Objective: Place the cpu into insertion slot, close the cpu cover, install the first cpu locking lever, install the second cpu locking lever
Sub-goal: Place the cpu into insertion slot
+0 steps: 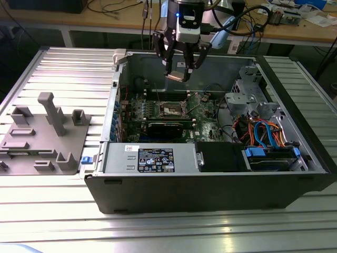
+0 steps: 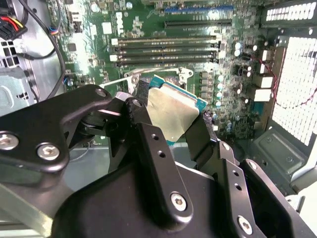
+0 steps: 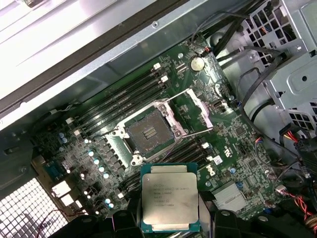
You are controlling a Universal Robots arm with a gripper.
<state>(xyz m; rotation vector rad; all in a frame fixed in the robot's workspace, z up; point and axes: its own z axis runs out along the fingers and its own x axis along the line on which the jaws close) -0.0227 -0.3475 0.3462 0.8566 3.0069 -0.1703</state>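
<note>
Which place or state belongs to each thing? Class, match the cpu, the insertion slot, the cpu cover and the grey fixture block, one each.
Things:
1 cpu
2 insertion slot
3 cpu cover
4 grey fixture block

Places or states:
a swung open beside the slot
b held in the gripper, above the open computer case
c outside the case, on the exterior view's left
d empty, contact field bare

Pairs: 1-b, 2-d, 3-a, 4-c.
</note>
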